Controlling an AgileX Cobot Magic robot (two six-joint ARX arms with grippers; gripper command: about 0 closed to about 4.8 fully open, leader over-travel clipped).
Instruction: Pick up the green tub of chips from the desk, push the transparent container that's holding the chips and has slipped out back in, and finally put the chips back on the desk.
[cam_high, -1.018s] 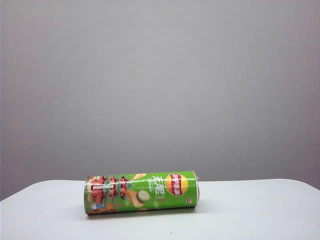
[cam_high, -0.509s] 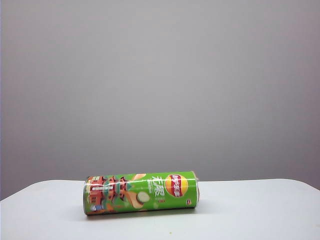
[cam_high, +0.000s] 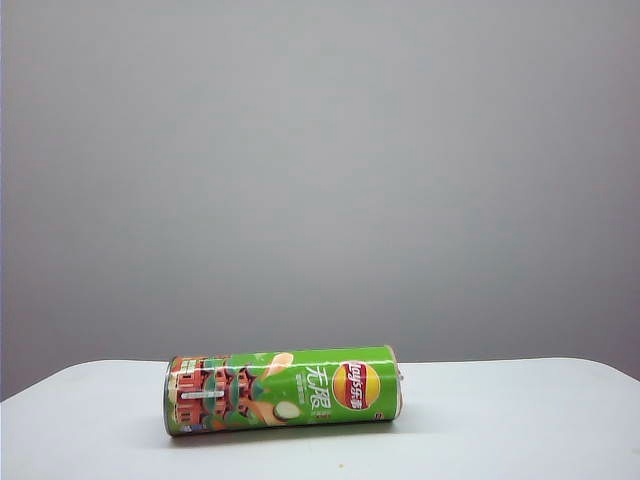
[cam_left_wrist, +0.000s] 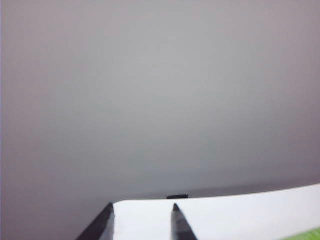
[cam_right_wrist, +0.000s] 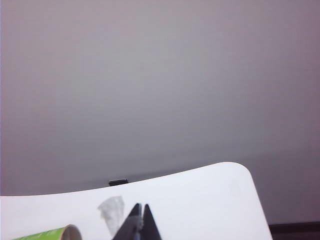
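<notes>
Exterior view: green tub of chips (cam_high: 283, 389) lies on its side on the desk (cam_high: 520, 420), low centre of frame, about 6 o'clock. Its open mouth points to 3 o'clock, with only a sliver of the transparent container (cam_high: 400, 378) showing past the rim. No arm or gripper shows in this view.

Left wrist view: left gripper (cam_left_wrist: 141, 222), fingertips apart with bare desk between them, holding nothing; a green sliver of the tub at 5 o'clock.

Right wrist view: right gripper (cam_right_wrist: 139, 220), tips pressed together, empty. Clear plastic just beside them at 10 o'clock, tub mouth at 8 o'clock.

Judgement: tray looks almost fully in and tub rests on desk, so this reads as the closing step. Next move calls for backing both arms clear without nudging the tub.
</notes>
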